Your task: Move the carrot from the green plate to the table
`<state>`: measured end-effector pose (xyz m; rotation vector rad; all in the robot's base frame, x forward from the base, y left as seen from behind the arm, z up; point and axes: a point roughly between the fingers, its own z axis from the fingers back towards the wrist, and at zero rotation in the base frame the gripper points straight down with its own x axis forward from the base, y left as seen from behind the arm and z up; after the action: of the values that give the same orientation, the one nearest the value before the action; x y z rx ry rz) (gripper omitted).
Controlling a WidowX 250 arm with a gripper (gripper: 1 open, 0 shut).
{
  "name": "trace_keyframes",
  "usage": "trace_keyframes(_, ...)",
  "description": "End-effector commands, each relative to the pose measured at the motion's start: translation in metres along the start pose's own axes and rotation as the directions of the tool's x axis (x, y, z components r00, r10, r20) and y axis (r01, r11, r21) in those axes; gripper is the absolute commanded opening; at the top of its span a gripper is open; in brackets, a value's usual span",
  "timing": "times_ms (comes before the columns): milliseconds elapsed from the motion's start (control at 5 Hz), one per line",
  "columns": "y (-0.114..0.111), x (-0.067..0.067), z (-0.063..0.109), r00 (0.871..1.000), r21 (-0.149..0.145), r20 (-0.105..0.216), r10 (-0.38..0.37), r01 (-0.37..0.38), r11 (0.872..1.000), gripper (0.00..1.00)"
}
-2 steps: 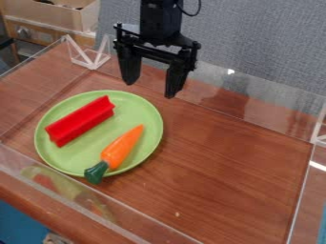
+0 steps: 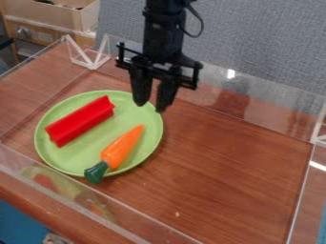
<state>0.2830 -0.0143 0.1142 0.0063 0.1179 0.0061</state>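
Observation:
The orange carrot [image 2: 122, 149] lies on the near right part of the green plate [image 2: 143, 122], its dark green stem end hanging over the front rim. My gripper [image 2: 152, 98] points straight down over the plate's far right rim, above and behind the carrot. Its two black fingers [image 2: 137, 93] stand a narrow gap apart, so it is open with nothing between them. The reddish-brown table [image 2: 235, 167] spreads to the right of the plate.
A red rectangular block [image 2: 80, 119] lies on the left half of the plate. Low clear acrylic walls [image 2: 274, 95] edge the tabletop. Cardboard boxes [image 2: 64, 14] stand behind the far left wall.
The gripper has come down and towards the plate. Its fingers have drawn much closer together than before. Carrot, block and plate have not moved.

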Motion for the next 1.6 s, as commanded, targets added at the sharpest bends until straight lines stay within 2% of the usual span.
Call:
trace_keyframes(0, 0.01, 0.009, 0.019, 0.998, 0.005, 0.056, 0.001, -0.002, 1.0, 1.0)
trace_keyframes(200, 0.022, 0.019, 0.027, 0.997, 0.012, 0.075, 0.012, -0.013, 1.0, 1.0)
trace_keyframes(400, 0.018, 0.011, 0.036, 0.994, 0.018, 0.096, -0.055, 0.054, 0.998, 1.0)
trace_keyframes(800, 0.0, -0.005, 0.042, 0.979, 0.017, 0.119, -0.167, 0.166, 0.986, 1.0)
trace_keyframes(1000, 0.004, -0.002, 0.042, 0.984, 0.02, 0.126, -0.13, 0.128, 0.992, 1.0)
trace_keyframes(1200, 0.01, 0.002, 0.035, 0.988, 0.024, 0.114, -0.1, 0.098, 0.995, 1.0)
trace_keyframes(1400, 0.016, 0.012, 0.032, 0.99, 0.03, 0.098, -0.102, 0.1, 0.995, 1.0)
